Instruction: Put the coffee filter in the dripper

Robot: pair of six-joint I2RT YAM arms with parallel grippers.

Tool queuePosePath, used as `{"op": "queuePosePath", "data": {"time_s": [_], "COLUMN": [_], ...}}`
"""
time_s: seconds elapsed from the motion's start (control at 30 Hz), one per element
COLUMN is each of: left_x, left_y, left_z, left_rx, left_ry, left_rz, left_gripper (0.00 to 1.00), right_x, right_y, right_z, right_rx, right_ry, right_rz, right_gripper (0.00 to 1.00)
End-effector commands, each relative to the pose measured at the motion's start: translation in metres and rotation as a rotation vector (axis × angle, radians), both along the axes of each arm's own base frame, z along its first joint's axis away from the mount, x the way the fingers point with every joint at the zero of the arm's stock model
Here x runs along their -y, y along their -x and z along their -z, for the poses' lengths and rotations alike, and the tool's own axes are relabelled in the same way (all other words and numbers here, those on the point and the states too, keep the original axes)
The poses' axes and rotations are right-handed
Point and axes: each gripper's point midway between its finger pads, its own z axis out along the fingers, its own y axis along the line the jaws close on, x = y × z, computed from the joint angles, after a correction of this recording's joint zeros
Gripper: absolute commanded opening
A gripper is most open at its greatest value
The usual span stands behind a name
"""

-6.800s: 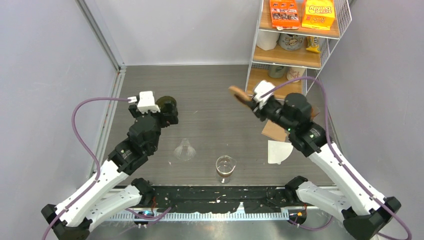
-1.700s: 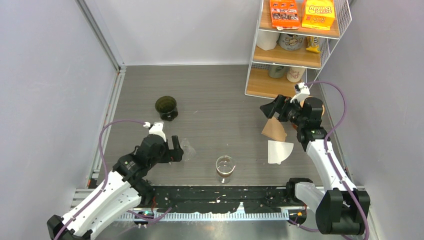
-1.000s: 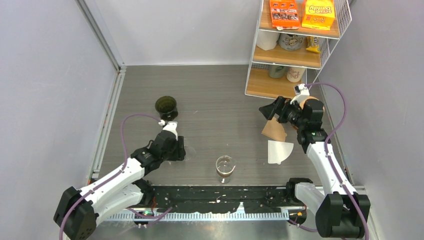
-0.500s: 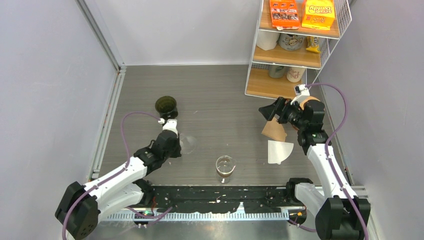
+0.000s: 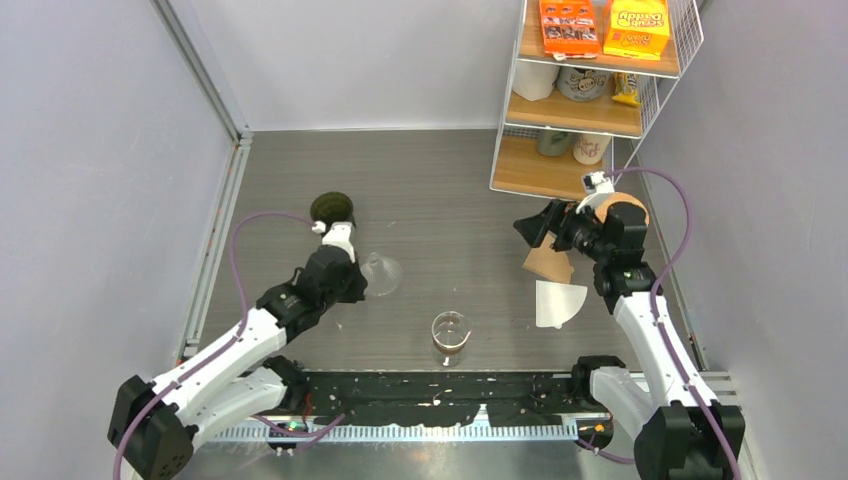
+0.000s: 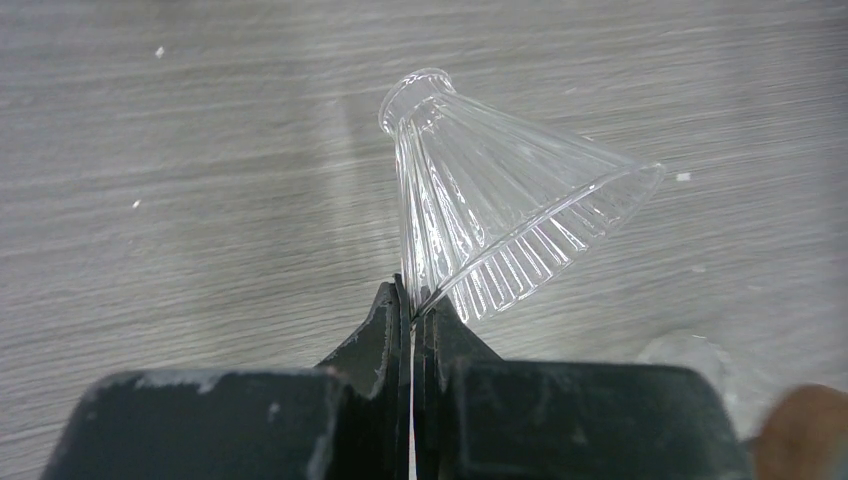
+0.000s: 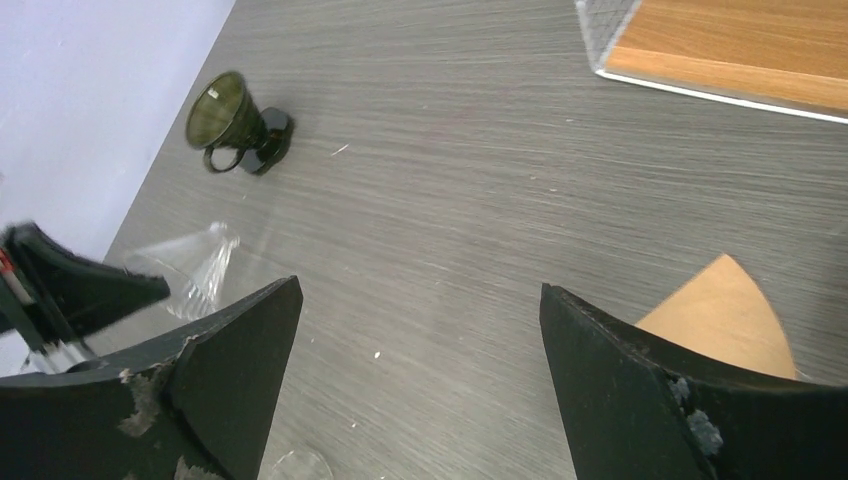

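Note:
The dripper is a clear ribbed glass cone, tilted with its narrow neck pointing away. My left gripper is shut on its wide rim. It also shows faintly in the right wrist view. A brown coffee filter lies flat at the right, with a white filter just nearer to me. My right gripper hangs open over the table left of the brown filter, with nothing between its fingers.
A glass beaker stands near the front edge between the arms. A dark green cone-shaped cup with a handle sits behind the left gripper. A wire shelf with boxes and mugs stands at the back right.
My left gripper came down to the dripper, shut on its rim and tipped it, moving back and right with it. The right arm came down and opened its gripper.

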Motion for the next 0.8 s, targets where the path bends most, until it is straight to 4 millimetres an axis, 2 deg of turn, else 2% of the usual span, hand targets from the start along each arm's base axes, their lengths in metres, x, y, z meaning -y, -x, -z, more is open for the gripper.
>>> {"op": "queuePosePath", "data": {"time_s": [0.0,0.13,0.17,0.3,0.4,0.53,0.7,0.77], "left_x": [0.03,0.047,0.053,0.086,0.102,0.122,0.135,0.139], "left_y": [-0.005,-0.01,-0.012,-0.015,-0.018,-0.018,-0.018,-0.017], "left_z": [-0.061,-0.088,-0.09,-0.109,-0.112,-0.116,-0.115,-0.112], "left_rx": [0.009,-0.036,-0.051,-0.073,-0.095,-0.128,-0.144,-0.16], "left_ry": [0.134,0.173,0.185,0.29,0.324,0.348,0.357,0.36], "left_rz": [0.066,0.086,0.101,0.197,0.225,0.283,0.321,0.33], "left_gripper": [0.0,0.0,0.0,0.0,0.0,0.0,0.0,0.0], "right_x": [-0.022,-0.056,-0.071,-0.101,-0.124,-0.143,-0.15,-0.154], "right_y": [0.012,0.02,0.026,0.026,0.026,0.021,0.019,0.02], "right_z": [-0.018,-0.031,-0.03,-0.038,-0.042,-0.038,-0.021,-0.015], "right_rx": [0.096,0.158,0.158,0.174,0.159,0.128,0.074,0.061], "right_ry": [0.095,0.171,0.179,0.189,0.177,0.206,0.292,0.329], "right_rz": [-0.086,-0.191,-0.237,-0.271,-0.295,-0.298,-0.306,-0.323], "right_gripper": [0.96,0.95,0.95,0.95,0.95,0.96,1.0,0.99]}}
